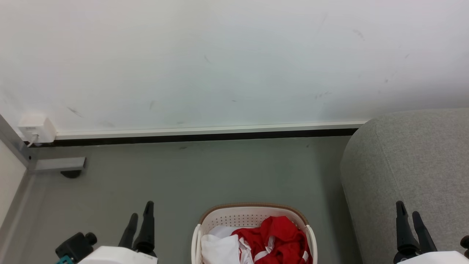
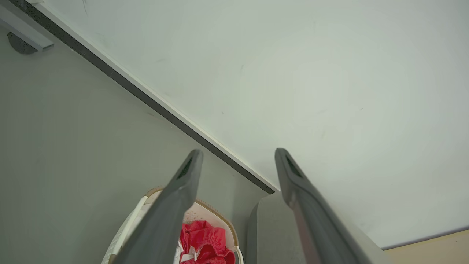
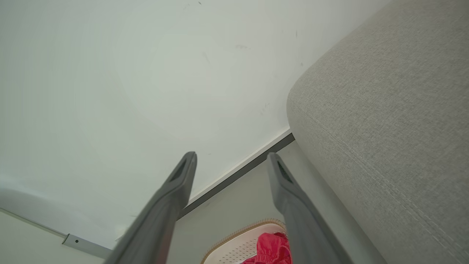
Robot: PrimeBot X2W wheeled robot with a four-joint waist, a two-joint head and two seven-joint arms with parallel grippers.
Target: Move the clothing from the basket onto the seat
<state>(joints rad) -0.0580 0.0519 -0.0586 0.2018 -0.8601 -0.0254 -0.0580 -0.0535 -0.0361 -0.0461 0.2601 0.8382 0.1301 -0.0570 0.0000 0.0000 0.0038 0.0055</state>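
Currently, the clothing [image 1: 273,234] is being kept in the basket [image 1: 253,212]; both pairs of jaws are being held apart, gripping nothing.
The red garment is lying bunched at the basket's right side, beside a white fabric [image 1: 220,247]; the basket is being borne by the grey floor [image 1: 176,179], near the seat [image 1: 410,161] on its right; the left jaws are being held low at the basket's left, the right jaws before the seat; both are being pointed towards the wall [image 1: 220,55].

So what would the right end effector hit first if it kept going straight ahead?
Probably the pale wall; the open right end effector points at it, with the seat alongside. Depth is unclear.
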